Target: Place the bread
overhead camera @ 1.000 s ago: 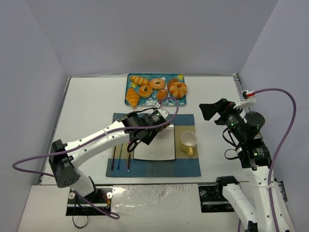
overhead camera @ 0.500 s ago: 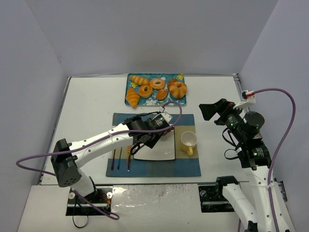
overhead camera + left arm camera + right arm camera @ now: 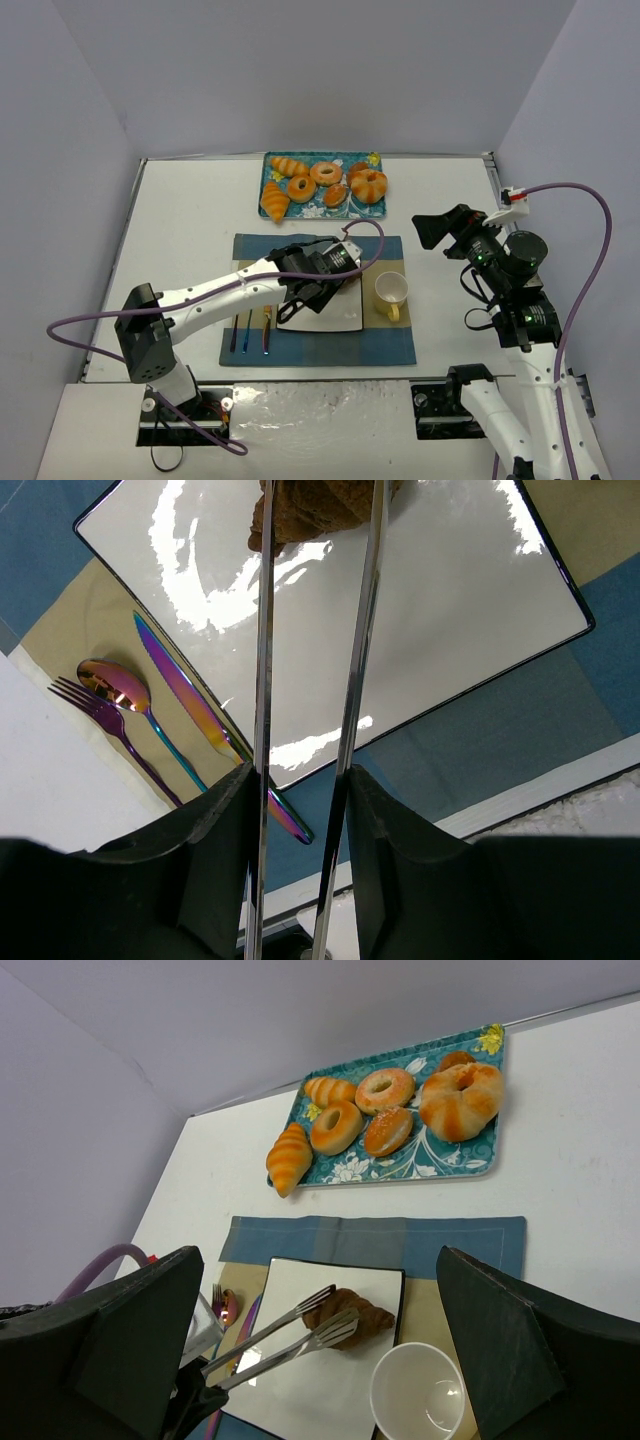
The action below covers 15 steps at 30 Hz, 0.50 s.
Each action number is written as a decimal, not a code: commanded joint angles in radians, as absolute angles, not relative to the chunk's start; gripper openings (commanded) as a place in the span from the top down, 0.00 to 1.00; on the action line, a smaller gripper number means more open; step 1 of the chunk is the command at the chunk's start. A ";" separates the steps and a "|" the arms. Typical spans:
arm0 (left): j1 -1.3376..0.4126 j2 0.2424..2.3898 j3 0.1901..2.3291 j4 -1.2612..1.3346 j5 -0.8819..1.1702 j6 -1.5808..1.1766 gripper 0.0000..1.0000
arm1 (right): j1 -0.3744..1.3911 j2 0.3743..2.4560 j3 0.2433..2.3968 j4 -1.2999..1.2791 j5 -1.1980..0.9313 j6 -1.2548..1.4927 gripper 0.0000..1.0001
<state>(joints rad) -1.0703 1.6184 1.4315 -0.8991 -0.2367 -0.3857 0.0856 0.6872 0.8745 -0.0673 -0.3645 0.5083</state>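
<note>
My left gripper point(image 3: 320, 268) is shut on a pair of metal tongs point(image 3: 270, 1345), seen close in the left wrist view point(image 3: 265, 630). The tong tips sit on either side of a brown croissant point(image 3: 358, 1315) at the far right part of the white square plate point(image 3: 300, 1385). The croissant point(image 3: 320, 505) is at the plate's point(image 3: 450, 610) surface; I cannot tell whether the tongs still squeeze it. My right gripper point(image 3: 435, 228) is open and empty, raised to the right of the placemat.
A teal tray point(image 3: 270, 160) with several orange pastries stands at the back. A white cup point(image 3: 391, 290) stands just right of the plate. A fork, spoon and knife point(image 3: 250, 328) lie left of it on the blue placemat point(image 3: 380, 345).
</note>
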 commanded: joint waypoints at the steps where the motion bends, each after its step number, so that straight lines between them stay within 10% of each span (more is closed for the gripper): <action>1: -1.087 1.599 1.464 -0.882 -0.252 -0.407 0.76 | 0.086 0.690 0.877 0.021 -0.377 0.512 0.00; 15: -1.095 1.583 1.480 -0.919 -0.268 -0.410 0.62 | 0.086 0.689 0.879 0.022 -0.376 0.515 0.00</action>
<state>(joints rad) -1.0874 1.6184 1.4315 -0.9071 -0.2407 -0.3979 0.0856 0.6872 0.8745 -0.0673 -0.3645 0.5083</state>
